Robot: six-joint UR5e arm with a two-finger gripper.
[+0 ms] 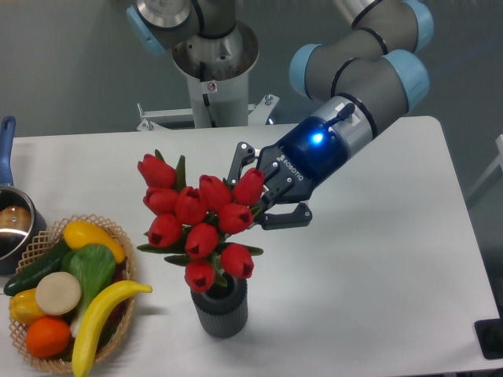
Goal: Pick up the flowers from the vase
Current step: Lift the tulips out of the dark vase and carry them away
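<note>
Ten or so red tulip buds make up the flowers (pixel 200 224), and the bunch stands above the vase (pixel 221 308), its stems reaching down to the round mouth. The vase sits upright on the white table (pixel 377 259), near the front edge. The tool (pixel 263 203) comes in from the right, its dark fingers pinching the right side of the bunch among the upper buds; one finger shows above the buds, the other just beneath them. The lowest buds hang close over the vase rim, so the stems look only partly drawn out, though the stem ends are hidden inside the mouth.

The step in hand appears to be the lift: the grip is made and the bunch is being raised clear. The next move likely calls for a straight upward pull, steady enough that the ribbed vase does not tip or ride up with the stems.

To the left, well apart, a wicker basket (pixel 118 236) holds fruit and vegetables, and a blue-handled pot (pixel 9 228) sits at the table's left edge.
</note>
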